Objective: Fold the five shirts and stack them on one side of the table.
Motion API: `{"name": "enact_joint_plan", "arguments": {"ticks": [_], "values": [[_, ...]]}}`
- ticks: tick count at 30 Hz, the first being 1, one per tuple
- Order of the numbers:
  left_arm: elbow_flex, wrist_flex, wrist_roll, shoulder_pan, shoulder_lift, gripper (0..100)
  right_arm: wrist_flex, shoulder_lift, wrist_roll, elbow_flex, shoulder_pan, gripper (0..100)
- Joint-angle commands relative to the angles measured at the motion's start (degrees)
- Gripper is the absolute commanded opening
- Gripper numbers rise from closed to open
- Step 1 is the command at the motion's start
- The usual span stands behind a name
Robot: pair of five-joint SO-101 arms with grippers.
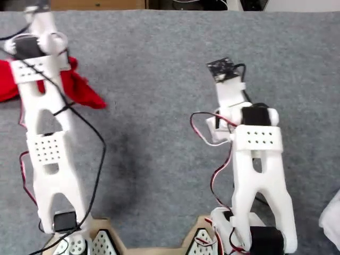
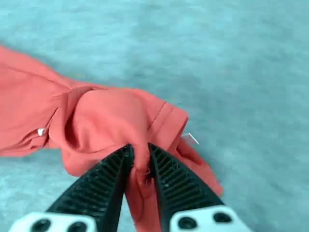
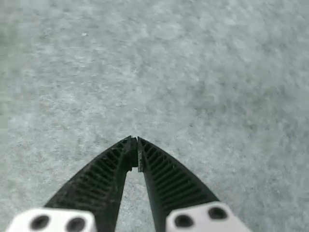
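Observation:
A red shirt (image 1: 79,90) lies bunched at the table's far left, partly hidden behind the left arm. In the left wrist view my left gripper (image 2: 140,157) is shut on a fold of this red shirt (image 2: 96,121), and the cloth bulges out past the black fingers (image 2: 108,179). My right gripper (image 3: 135,145) is shut with nothing in it, hanging over bare grey carpet. From above, the right arm (image 1: 249,138) stands right of the table's middle, well apart from the shirt.
A grey carpet-like cover (image 1: 159,64) spans the table. A bit of pale cloth (image 1: 332,215) shows at the right edge near the front. Black and red cables (image 1: 204,133) trail along both arms.

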Motion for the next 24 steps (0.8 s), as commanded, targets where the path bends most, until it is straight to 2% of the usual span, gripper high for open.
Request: {"name": "enact_joint_plan", "arguments": {"ticks": [1, 8, 12, 16, 21, 24], "values": [[13.6, 0.7, 0.9, 6.7, -13.8, 2, -0.7, -2.3, -0.5, 0.0, 5.2, 0.5], [48.0, 0.5, 2.5, 15.7, -42.6, 2, -0.3, -2.4, -0.2, -0.3, 13.1, 0.5], [66.3, 0.4, 2.1, 18.5, -58.7, 2, 2.5, -2.4, -0.1, -0.3, 13.2, 0.5], [83.9, 0.4, 2.0, 18.4, -72.5, 2, 3.4, -2.3, -0.1, -0.4, 13.1, 0.5], [99.3, 0.3, -2.2, 18.5, -88.3, 2, 3.5, -2.3, -0.1, -0.4, 13.1, 0.9], [103.0, -0.7, -2.4, 18.4, -96.4, 3, 6.2, -2.3, -0.1, -1.7, 12.4, 8.0]]}}
